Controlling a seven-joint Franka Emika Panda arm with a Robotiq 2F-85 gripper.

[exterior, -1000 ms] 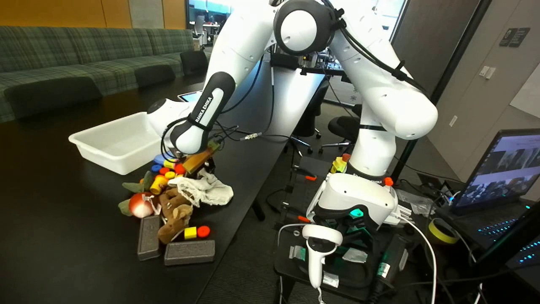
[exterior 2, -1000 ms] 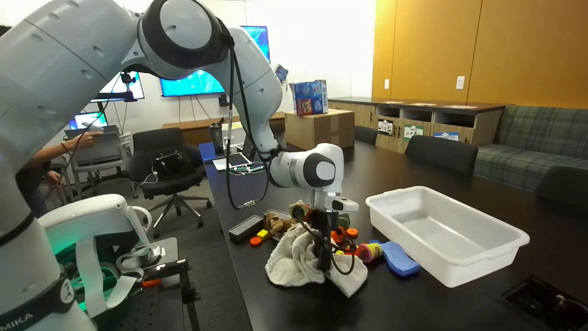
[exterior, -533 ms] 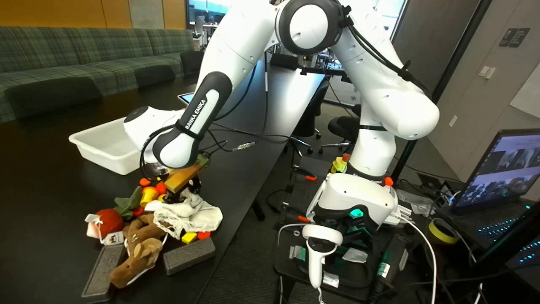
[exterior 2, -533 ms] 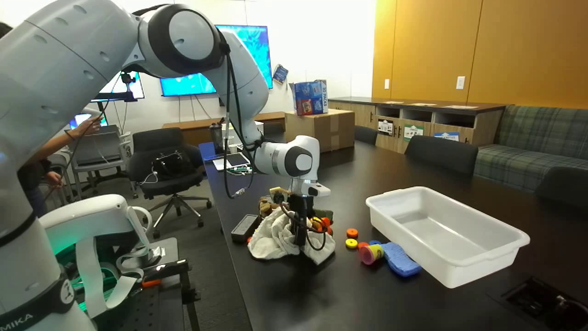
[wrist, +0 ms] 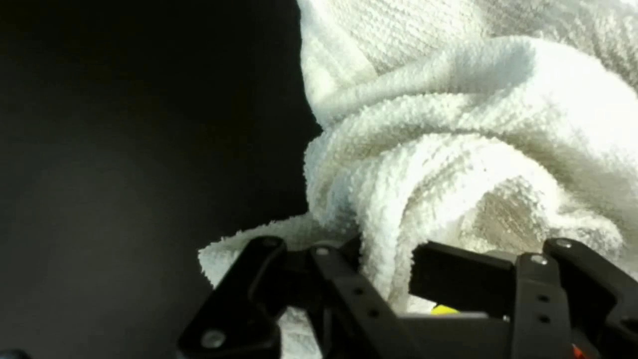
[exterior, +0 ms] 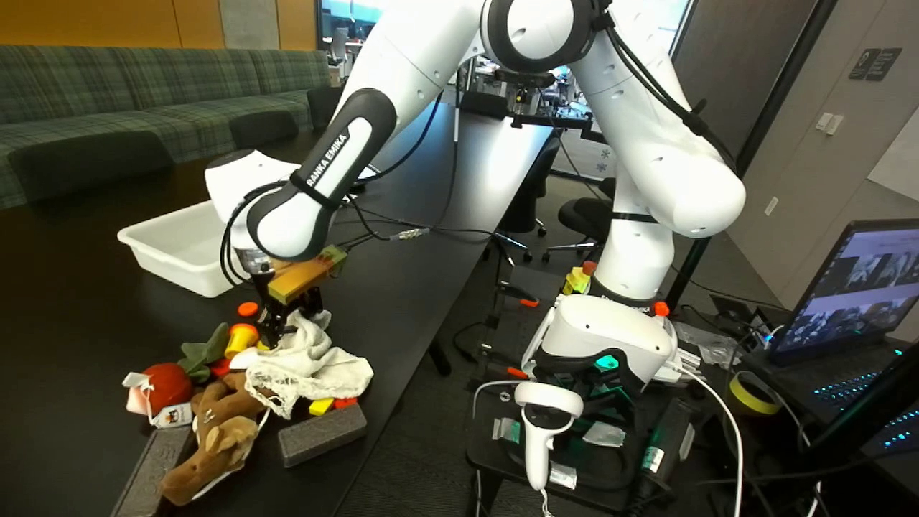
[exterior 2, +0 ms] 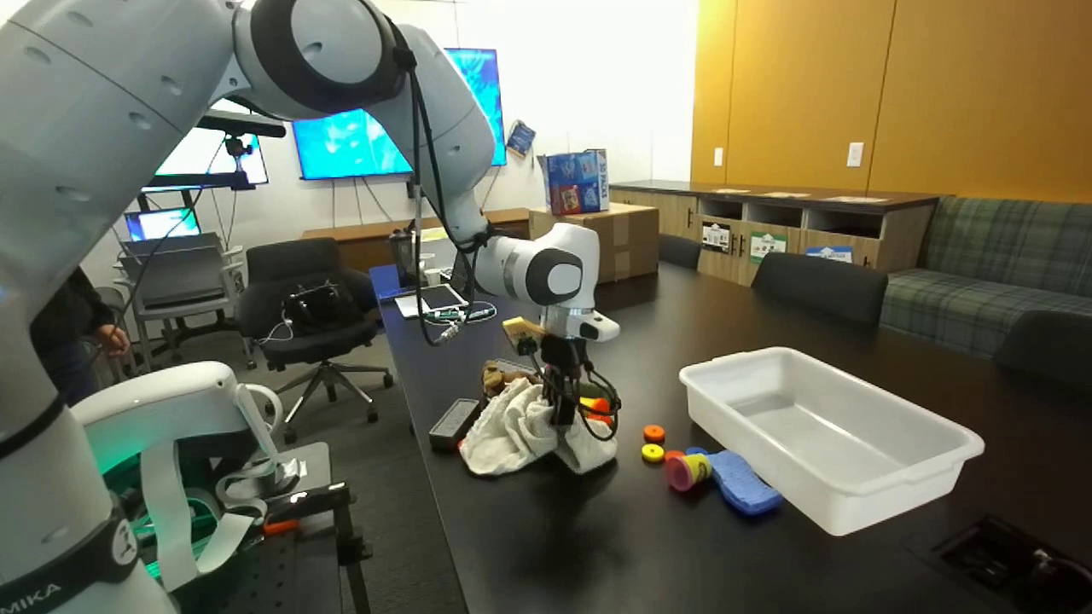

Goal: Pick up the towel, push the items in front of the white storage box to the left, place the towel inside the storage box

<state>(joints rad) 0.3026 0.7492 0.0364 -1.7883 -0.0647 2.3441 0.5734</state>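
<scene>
The white towel point(wrist: 463, 164) is bunched, with a fold pinched between the fingers of my gripper point(wrist: 386, 264), shut on it. In both exterior views the towel point(exterior 2: 508, 431) hangs from the gripper point(exterior 2: 560, 414) and spreads low over the table edge side. Against it lie items: a brown plush point(exterior: 215, 438), a yellow cup point(exterior: 242, 339), a red round toy point(exterior: 169, 385) and green leaves point(exterior: 204, 352). Other items stay by the white storage box point(exterior 2: 810, 426): a blue sponge point(exterior 2: 744, 483), a pink-lidded can point(exterior 2: 688, 472), a yellow disc point(exterior 2: 653, 453) and an orange disc point(exterior 2: 653, 433).
Grey bricks point(exterior: 323, 434) lie beside the plush near the table's edge. A yellow block point(exterior: 321, 407) pokes out by the towel. A tablet point(exterior 2: 431, 298) and a cardboard box point(exterior 2: 597, 239) stand farther along the table. A recessed socket panel point(exterior 2: 1015, 558) sits near the box.
My gripper has swept the towel away from the box, shoving the plush, red toy, green leaves and a grey brick along. Over the last half second it has risen slightly, still gripping the towel.
</scene>
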